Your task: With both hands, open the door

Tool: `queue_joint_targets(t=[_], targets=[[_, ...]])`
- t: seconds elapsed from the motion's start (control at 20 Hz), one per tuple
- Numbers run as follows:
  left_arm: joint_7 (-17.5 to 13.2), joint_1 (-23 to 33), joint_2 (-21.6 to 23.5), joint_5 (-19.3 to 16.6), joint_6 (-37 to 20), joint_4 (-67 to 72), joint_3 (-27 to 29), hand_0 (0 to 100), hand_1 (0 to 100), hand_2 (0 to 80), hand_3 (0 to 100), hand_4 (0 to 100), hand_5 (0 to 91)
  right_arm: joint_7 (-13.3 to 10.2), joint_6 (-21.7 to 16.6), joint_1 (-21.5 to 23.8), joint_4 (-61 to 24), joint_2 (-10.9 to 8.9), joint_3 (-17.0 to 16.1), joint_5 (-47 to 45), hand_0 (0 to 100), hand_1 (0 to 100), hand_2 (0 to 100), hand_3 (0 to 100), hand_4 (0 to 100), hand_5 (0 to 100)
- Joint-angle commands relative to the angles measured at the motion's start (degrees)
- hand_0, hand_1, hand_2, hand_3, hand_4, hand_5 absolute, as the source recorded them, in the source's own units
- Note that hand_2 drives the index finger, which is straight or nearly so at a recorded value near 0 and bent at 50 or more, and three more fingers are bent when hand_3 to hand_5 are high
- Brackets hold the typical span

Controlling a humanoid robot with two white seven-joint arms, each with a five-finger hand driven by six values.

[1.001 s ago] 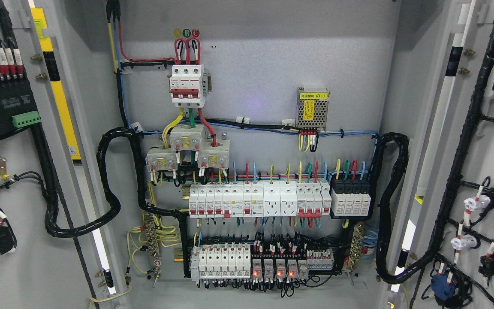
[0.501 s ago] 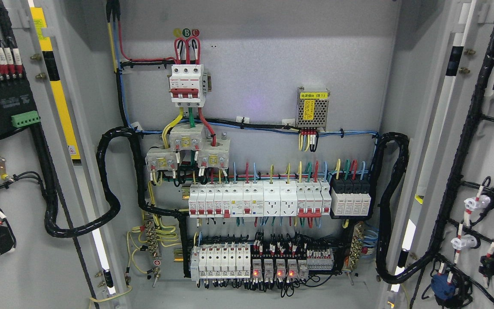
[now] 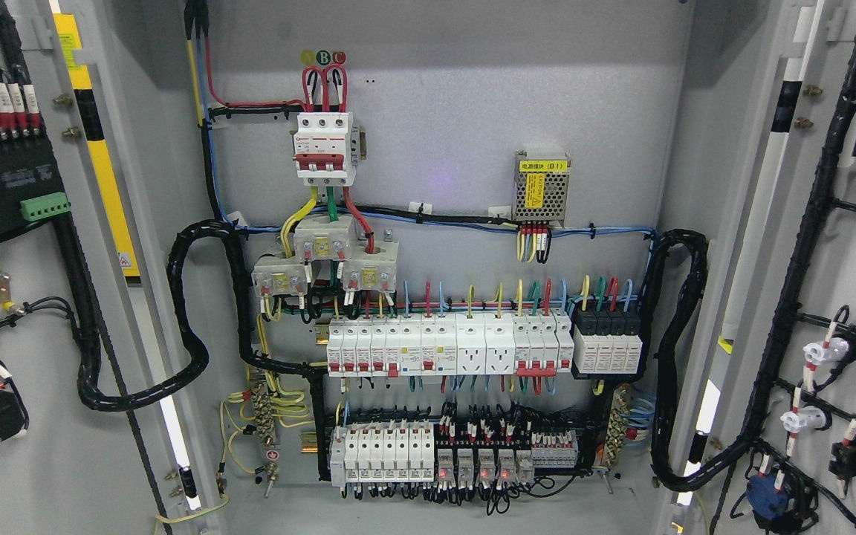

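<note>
Both doors, left door [image 3: 19,312] and right door [image 3: 829,282], are swung wide; stiff, heavy with wiring, best gripped at bare edges. No robot hand is seen.

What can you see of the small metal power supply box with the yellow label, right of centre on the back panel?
The power supply box is a small perforated metal case, mounted upright on the grey back panel. A yellow label with black print runs across its top; a yellow warning sticker sits on its front. Yellow, red and black wires leave its underside, above the blue cable run.

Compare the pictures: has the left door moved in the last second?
No. The left door keeps its place against the red breaker on the back panel; only slight camera jitter shows.
</note>
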Motion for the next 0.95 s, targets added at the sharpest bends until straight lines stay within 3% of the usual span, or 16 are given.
queue_joint_targets(t=[0.0, 0.1, 0.35, 0.6, 0.9], targets=[[0.00, -0.05, 0.79, -4.38, -1.95, 10.89, -10.94, 0, 0, 0.0, 0, 0, 0.0, -4.78, 3.79, -3.47, 12.10, 3.44, 0.72, 6.10, 22, 7, 0, 0, 0, 0], [0.09, 0.21, 1.49, -5.36, -1.86, 10.89, -10.94, 0, 0, 0.0, 0, 0, 0.0, -6.55, 4.40, -4.18, 12.81, 3.53, 0.46, 8.49, 22, 7, 0, 0, 0, 0], [0.70, 0.13, 2.29, -5.01, 2.34, 10.97, -10.59, 0, 0, 0.0, 0, 0, 0.0, -6.65, 8.18, -5.32, 14.66, 4.06, 0.11, 8.49, 22, 7, 0, 0, 0, 0], [8.96, 0.13, 2.38, -4.65, 5.95, 10.97, -9.80, 0, 0, 0.0, 0, 0, 0.0, -6.65, 8.01, -6.73, 16.51, 4.06, -1.20, 8.32, 22, 7, 0, 0, 0, 0], [8.97, -0.05, 2.64, -4.66, 6.49, 10.89, -9.80, 0, 0, 0.0, 0, 0, 0.0, -6.65, 7.92, -6.73, 16.68, 4.14, -2.62, 8.32, 22, 7, 0, 0, 0, 0]])
